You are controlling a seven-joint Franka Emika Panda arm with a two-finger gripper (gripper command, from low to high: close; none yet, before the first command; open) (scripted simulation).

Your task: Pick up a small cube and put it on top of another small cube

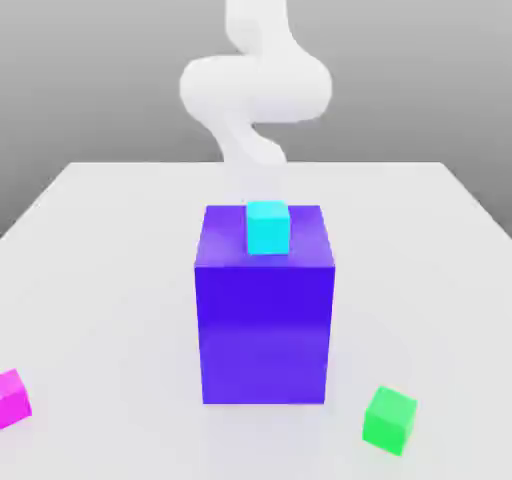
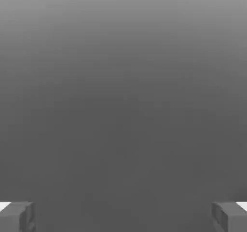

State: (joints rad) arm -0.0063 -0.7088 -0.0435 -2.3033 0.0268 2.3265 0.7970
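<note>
The pale worktop (image 1: 110, 268) is seen stretching across the exterior view, wide at the near edge and narrowing toward the grey backdrop. Behind it, the white arm (image 1: 255, 83) is shown rising and curling in a thick bend, its lower part dropping out of sight behind the big block. That big blue-violet block (image 1: 265, 313) is planted upright in the middle of the worktop, by far the tallest thing on it. On its top face, toward the front edge and close to centre, a small cyan cube (image 1: 268, 226) is seated flat and square, touching the block and nothing else. Down on the worktop, a small green cube (image 1: 389, 420) is found near the front on the exterior view's right, slightly turned, well apart from the block's base. On the exterior view's left, a small magenta cube (image 1: 12, 398) is cut by the picture's edge, also near the front and well apart from the block. In the hand view, the gripper (image 2: 123, 216) is shown with its two dark grey fingers (image 2: 17, 216) spread wide apart at opposite corners, nothing being held between them, and only plain grey background is seen beyond. None of the small cubes is stacked on another small cube.
</note>
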